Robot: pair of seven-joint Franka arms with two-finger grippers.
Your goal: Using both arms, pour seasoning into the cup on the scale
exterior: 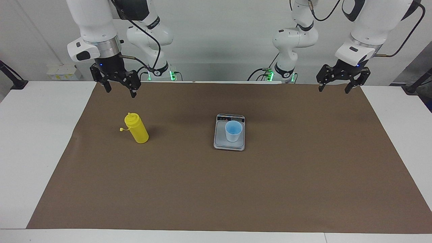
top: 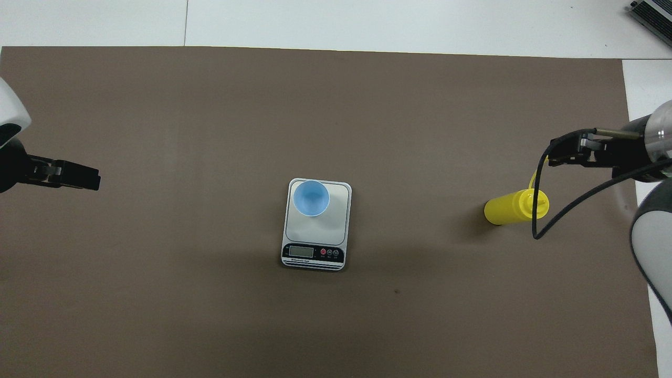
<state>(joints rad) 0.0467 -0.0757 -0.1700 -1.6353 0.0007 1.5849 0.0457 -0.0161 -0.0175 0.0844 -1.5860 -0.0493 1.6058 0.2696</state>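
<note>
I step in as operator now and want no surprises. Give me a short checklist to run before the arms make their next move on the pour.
1. Seasoning bottle upright on the brown mat, toward the right arm's end: ok.
2. Bottle's tethered cap hangs off beside the nozzle: ok.
3. Cup upright on the scale: ok.
4. Right gripper open, holding nothing, in the air apart from the bottle: ok.
5. Left gripper open, holding nothing, waiting at its own end: ok.
6. Scale display reading: cannot tell.

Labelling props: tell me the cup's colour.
Light blue; the cup shows best in the overhead view.
</note>
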